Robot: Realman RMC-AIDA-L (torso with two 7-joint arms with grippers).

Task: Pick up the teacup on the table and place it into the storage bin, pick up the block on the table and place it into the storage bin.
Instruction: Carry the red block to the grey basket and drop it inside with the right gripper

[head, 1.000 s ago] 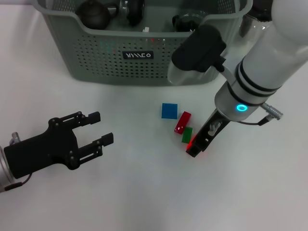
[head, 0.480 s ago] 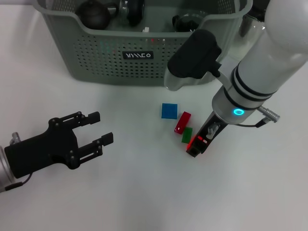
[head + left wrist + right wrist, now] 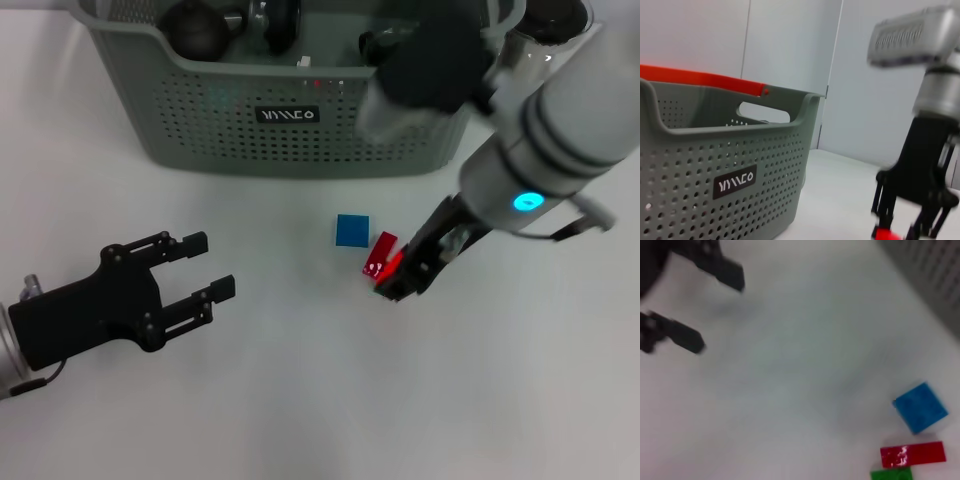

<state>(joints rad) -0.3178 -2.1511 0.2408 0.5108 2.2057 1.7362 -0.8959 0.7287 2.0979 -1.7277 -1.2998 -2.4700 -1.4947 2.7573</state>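
Note:
The grey-green storage bin [image 3: 230,120] stands at the far side of the table and fills the left half of the left wrist view [image 3: 700,165]. Three blocks lie in front of it: blue [image 3: 351,230], red [image 3: 379,254] and green [image 3: 891,474]. In the head view my right gripper [image 3: 403,280] hangs right over the green block and hides it, next to the red one. From the left wrist camera the same gripper [image 3: 912,220] shows low above the table. My left gripper [image 3: 203,268] rests open and empty at the near left. No teacup shows on the table.
Dark rounded vessels [image 3: 195,25] lie inside the bin. The right arm's white forearm [image 3: 560,130] reaches across the bin's right corner. White tabletop [image 3: 300,400] stretches between the two grippers and toward the near edge.
My right gripper has shifted left and a little toward the bin, from beside the green block to over it. The left arm and the blue and red blocks have not moved.

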